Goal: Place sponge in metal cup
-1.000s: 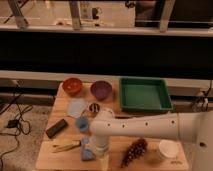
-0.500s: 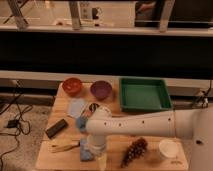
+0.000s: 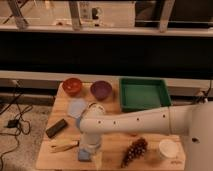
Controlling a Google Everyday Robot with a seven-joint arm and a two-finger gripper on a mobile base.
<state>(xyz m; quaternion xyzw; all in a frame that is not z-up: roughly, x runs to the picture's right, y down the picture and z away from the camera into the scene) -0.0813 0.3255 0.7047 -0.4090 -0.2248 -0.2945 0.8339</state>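
One wooden table [image 3: 114, 149]: it carried everything listed below.
Black block [image 3: 56, 127]: lay flat and angled near the table's left edge.
Yellowish piece [image 3: 64, 146]: lay near the front left corner, just in front of the black block.
Orange bowl [image 3: 72, 86]: stood upright at the back left.
Pale blue sheet [image 3: 77, 107]: lay flat in front of the orange bowl, beside the arm's bend.
Sponge [image 3: 83, 155]: medium blue, lay at the table's front edge, directly under the gripper and partly covered by it.
Gripper [image 3: 89, 149]: pointed down at the sponge and seemed to touch it; whether it was clenched or released could not be told.
Purple bowl [image 3: 101, 90]: stood upright at the back, right of the orange bowl.
Dark cone-like cluster [image 3: 134, 151]: lay at the front, right of the gripper.
Green tray [image 3: 144, 95]: sat at the back right.
White arm [image 3: 150, 120]: reached across the table from the right.
White cup [image 3: 168, 148]: stood upright at the front right.
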